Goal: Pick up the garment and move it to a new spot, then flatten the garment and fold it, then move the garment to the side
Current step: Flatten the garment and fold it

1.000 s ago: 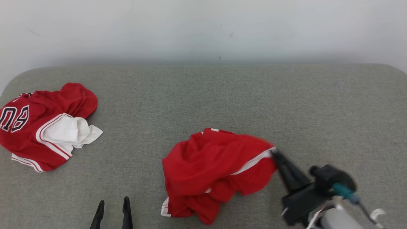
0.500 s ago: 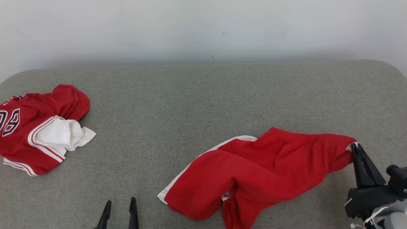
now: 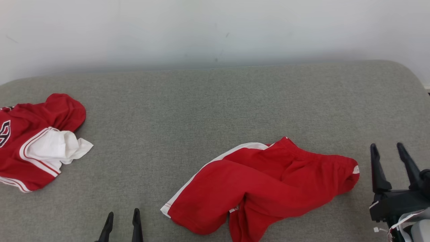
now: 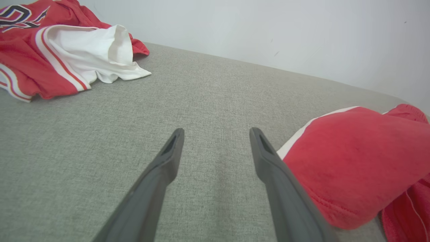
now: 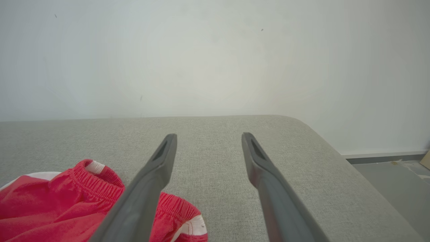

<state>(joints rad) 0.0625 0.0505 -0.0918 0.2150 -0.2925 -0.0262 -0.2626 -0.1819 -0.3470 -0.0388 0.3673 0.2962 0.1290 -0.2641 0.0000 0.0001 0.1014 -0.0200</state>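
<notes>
The shorts (image 3: 265, 181), red with a white side stripe, are laid on the padded surface (image 3: 201, 101), right of centre and near its front edge. No gripper holds them. The right gripper (image 3: 386, 146) is seen with its fingers spread and nothing between them, just beside the elastic waistband end but apart from it. The left gripper (image 3: 123, 212) is likewise parted and empty, low at the front, with a leg hem just beside it in the left wrist view. A second garment, a red and white jersey (image 3: 30, 148), is bunched at the far left, well apart from the shorts.

The first stage is judged done, since the shorts are set down and let go at a spot of their own. Flattening is judged only begun. The cloth is drawn out lengthwise, yet creases are seen across it, one leg is rumpled against the other, and the lower leg runs out of the head view. Smoothing, folding and the move to the side are all left to do.
</notes>
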